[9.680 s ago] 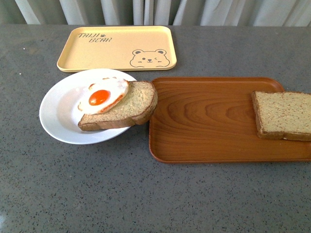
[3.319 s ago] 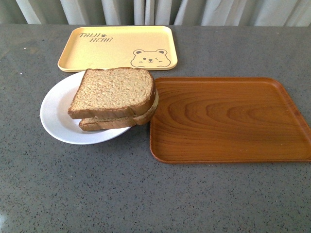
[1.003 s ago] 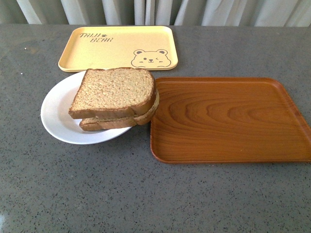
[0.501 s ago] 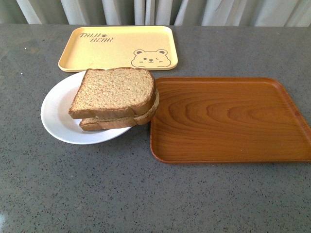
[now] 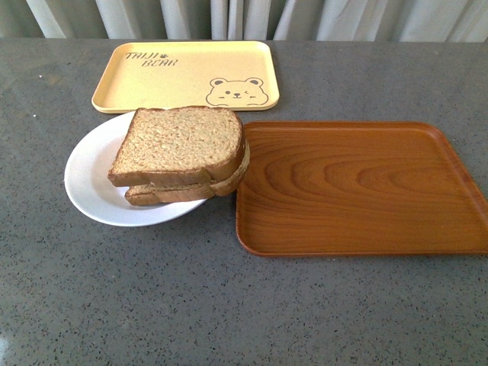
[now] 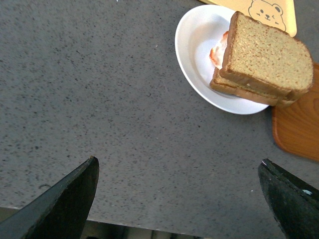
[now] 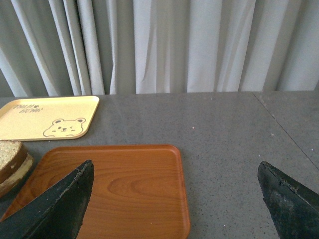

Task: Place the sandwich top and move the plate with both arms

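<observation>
While the sandwich top (image 5: pixel 179 141) sits stacked on the plate (image 5: pixel 88 179), both pairs of jaws gape wide, gripping nothing.

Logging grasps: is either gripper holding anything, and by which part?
Nothing is held: left gripper and right gripper both gape empty; the sandwich top lies stacked on the plate.
</observation>
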